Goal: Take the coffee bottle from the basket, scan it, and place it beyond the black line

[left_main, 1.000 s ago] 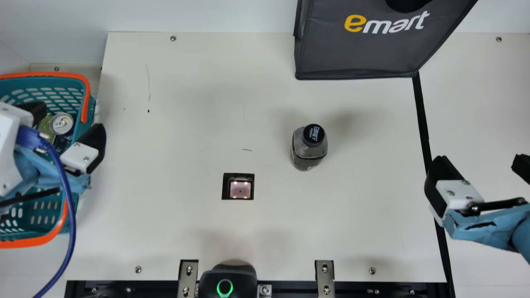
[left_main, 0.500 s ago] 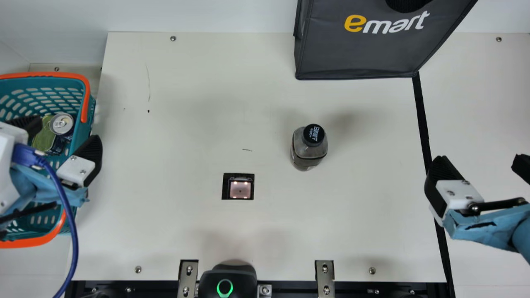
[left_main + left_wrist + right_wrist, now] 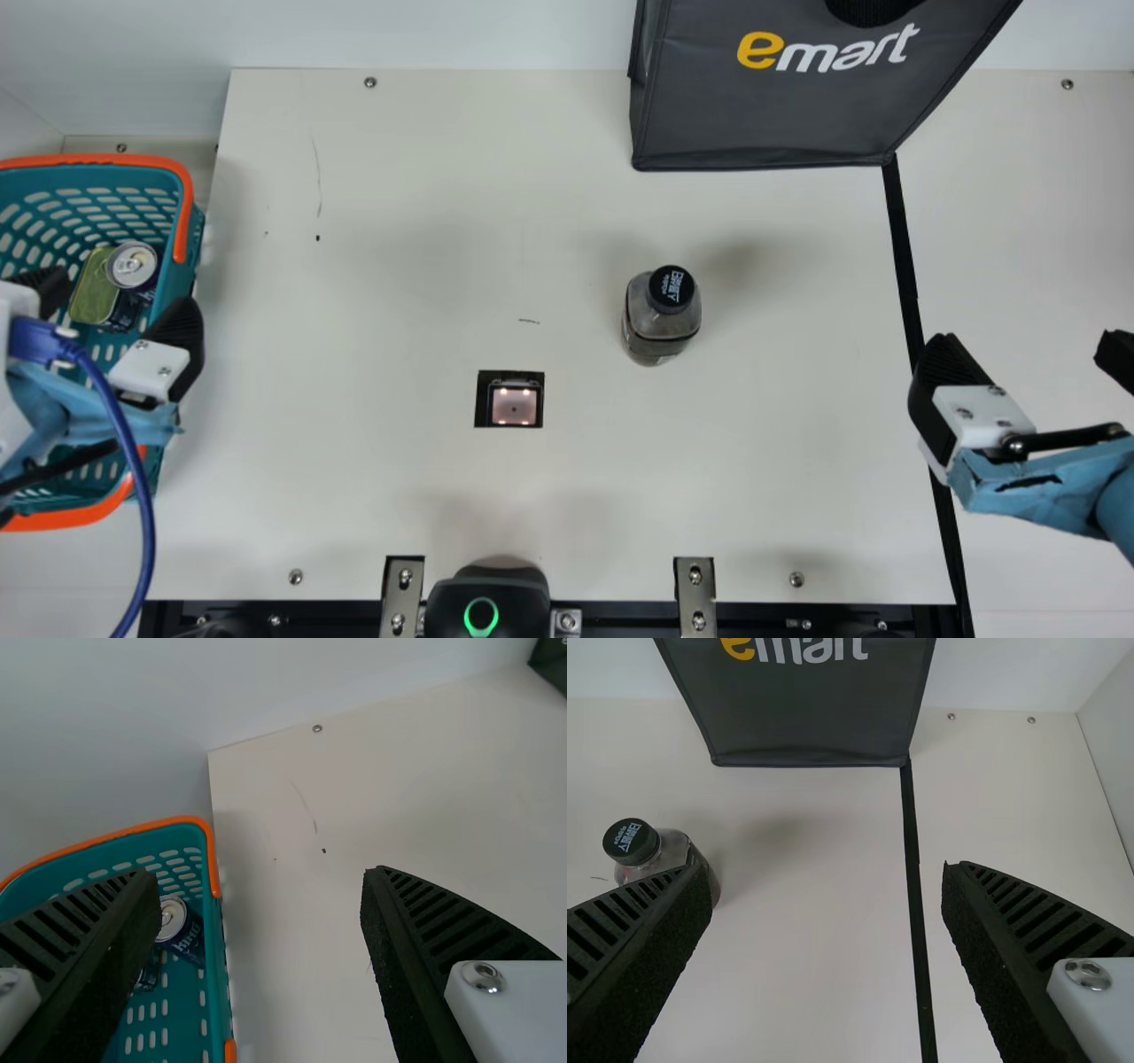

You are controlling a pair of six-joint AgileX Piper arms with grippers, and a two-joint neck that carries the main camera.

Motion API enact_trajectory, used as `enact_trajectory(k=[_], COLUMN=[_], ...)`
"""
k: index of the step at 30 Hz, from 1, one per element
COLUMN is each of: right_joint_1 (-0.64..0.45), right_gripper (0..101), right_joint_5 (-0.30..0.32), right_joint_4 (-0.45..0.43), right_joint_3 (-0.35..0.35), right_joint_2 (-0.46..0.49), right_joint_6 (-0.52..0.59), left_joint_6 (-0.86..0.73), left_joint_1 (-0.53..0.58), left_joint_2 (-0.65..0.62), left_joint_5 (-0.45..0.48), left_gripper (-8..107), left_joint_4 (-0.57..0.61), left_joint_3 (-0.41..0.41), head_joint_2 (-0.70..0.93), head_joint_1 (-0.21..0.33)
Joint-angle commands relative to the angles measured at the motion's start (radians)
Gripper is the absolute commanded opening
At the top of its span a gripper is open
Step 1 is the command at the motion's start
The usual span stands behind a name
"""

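A: Where to look for the coffee bottle [image 3: 663, 321]?

B: Upright on the table, right of the scanner window [image 3: 514, 406] and a little farther back. Clear of both grippers.

A: Why there?

B: Probably to suit a pickup by the right gripper [image 3: 1028, 336], well right of the window. Opened wide, gripping nothing; likely ready to straddle the body.

A: And on the other side?

B: Well left of the window, above the basket [image 3: 113, 160], see the left gripper [image 3: 120, 285]. Also wide and empty, perhaps just finished with this item, to judge by the bottle's place outside the basket.

A: Scanned already?

B: Impossible to tell. If so, next carry it farther right of the window, past the black line [image 3: 902, 239].

A: Any feel for materials?

B: Glossy, see-through walls on the bottle, squarish with rounded shoulders, under a round black cap. Best squeezed across flat sides, given such smoothness. Black ribbing along the fingers, presumably for friction. Perforated teal plastic for the basket, with smooth orange handles. Dark, stitched fabric for the bag [image 3: 762, 111], behind and right of the window.
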State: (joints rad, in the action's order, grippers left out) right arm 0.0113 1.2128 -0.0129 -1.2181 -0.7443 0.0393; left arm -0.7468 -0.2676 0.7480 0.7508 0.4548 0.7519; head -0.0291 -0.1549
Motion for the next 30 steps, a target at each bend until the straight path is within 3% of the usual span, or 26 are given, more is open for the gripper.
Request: enact_trajectory(k=[1,30], right_joint_1=[0.0,0.0], right_gripper=[91,91], right_joint_5=[0.0,0.0], right_joint_4=[0.0,0.0], right_joint_3=[0.0,0.0], right_joint_2=[0.0,0.0], right_joint_6=[0.0,0.0], left_joint_6=[0.046,0.348], left_joint_1=[-0.005,0.125], left_joint_2=[-0.002,-0.017], left_joint_5=[0.003,-0.007], left_gripper=[90,90], left_joint_4=[-0.026,-0.211], left_joint_3=[0.002,0.034], head_joint_2=[0.002,0.002], head_joint_1=[0.017,0.017])
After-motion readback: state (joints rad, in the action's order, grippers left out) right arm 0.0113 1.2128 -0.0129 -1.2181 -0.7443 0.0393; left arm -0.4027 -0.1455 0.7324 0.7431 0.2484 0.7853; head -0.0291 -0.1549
